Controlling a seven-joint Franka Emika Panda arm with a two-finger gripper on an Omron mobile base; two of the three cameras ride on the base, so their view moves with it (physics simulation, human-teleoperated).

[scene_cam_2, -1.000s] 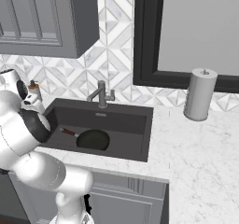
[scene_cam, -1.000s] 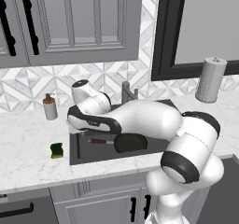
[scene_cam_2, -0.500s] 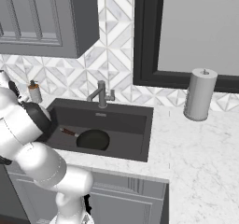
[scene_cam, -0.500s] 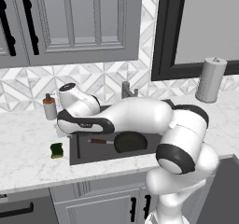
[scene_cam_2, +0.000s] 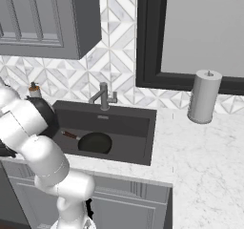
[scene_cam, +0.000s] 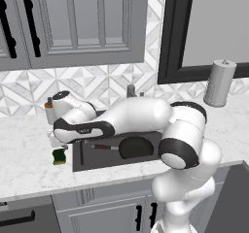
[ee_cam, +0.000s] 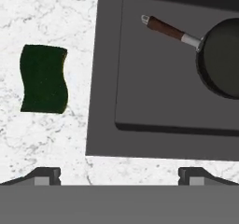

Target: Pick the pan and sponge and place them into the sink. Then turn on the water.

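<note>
Nearest you, the hand (ee_cam: 119, 174) hangs over the front lip of the sink (ee_cam: 105, 101) with its jaws spread wide and nothing between them. Over the last second your arm has swung leftward across the basin: in the left base view the wrist sat roughly above the left part of the sink a second ago, and now it reaches out past the sink's left edge, above the desk (scene_cam: 29, 154). That swing reads as the start of the second pick, so you are moving on from the pan to the sponge.

Just off to the side in the hand view, the sponge (ee_cam: 43, 78) lies flat on the marble desk, green face up, near the sink's edge but not touching it. The hand is not yet centred over it, so you need to carry on sideways before you descend, then close across its narrower width.

Further in, the pan (ee_cam: 221, 57) rests on the floor of the sink, handle pointing towards the sponge side; that part of the task looks done.

Beyond it, the faucet (scene_cam_2: 102, 97) stands at the back rim with no stream showing, so the water is not yet on. A soap dispenser (scene_cam_2: 34, 90) stands near the back left corner.
</note>
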